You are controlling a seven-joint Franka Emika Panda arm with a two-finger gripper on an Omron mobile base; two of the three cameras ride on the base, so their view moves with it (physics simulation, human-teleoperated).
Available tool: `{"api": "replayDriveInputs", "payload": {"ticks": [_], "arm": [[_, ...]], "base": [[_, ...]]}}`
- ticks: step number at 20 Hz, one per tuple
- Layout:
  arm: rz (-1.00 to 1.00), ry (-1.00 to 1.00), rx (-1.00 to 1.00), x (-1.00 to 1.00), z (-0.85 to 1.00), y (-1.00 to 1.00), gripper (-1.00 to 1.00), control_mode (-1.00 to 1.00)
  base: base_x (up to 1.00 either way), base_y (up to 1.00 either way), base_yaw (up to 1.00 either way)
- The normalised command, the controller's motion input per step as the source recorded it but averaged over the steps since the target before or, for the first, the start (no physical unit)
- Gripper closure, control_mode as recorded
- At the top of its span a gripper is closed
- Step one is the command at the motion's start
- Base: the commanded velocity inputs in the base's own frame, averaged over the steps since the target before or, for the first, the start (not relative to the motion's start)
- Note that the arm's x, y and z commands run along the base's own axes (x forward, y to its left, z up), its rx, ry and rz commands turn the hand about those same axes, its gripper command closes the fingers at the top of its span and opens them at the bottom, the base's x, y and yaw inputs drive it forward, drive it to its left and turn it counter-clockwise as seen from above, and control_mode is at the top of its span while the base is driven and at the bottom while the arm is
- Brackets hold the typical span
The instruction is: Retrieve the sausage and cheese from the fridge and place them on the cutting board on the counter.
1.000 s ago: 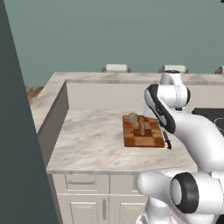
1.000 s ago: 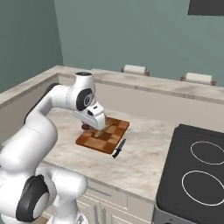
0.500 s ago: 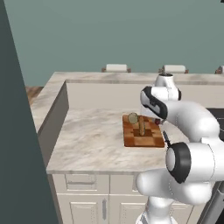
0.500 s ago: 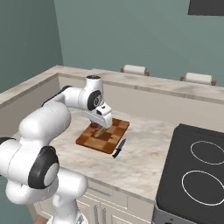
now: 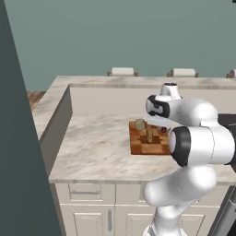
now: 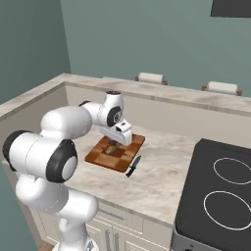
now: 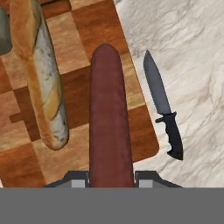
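My gripper (image 7: 111, 179) is shut on the sausage (image 7: 110, 118), a red-brown rod that runs out from between the fingertips (image 7: 78, 180). It hangs low over the cutting board (image 7: 26, 162), a reddish-brown chequered block on the counter (image 5: 92, 147). In the base views the gripper (image 6: 113, 143) stands over the board (image 6: 100, 158) near its middle. A pale tan chunk (image 5: 140, 124), possibly the cheese, sits at the board's far left corner. The fridge (image 5: 16, 147) shows as a tall dark slab at the left edge.
A crusty baguette (image 7: 39, 74) lies on the board just left of the sausage. A black-handled knife (image 7: 162, 111) rests on the stone beside the board's right edge (image 6: 133, 166). A black stove top (image 6: 215, 191) lies to the right. A raised ledge borders the counter behind.
The arm has folded in, its elbow rising, and the hand has shifted a little over the board, still holding the sausage. The chunk and the knife have not moved.
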Motion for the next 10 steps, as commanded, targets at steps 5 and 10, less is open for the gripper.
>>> {"api": "replayDriveInputs", "payload": {"ticks": [5,10], "arm": [[0.0,0.01,0.0,0.33,-0.49,0.0,1.0,-1.0],[0.0,0.0,0.0,0.21,-0.39,0.0,1.0,-1.0]], "base": [[0.0,0.0,0.0],[0.0,0.0,0.0]]}}
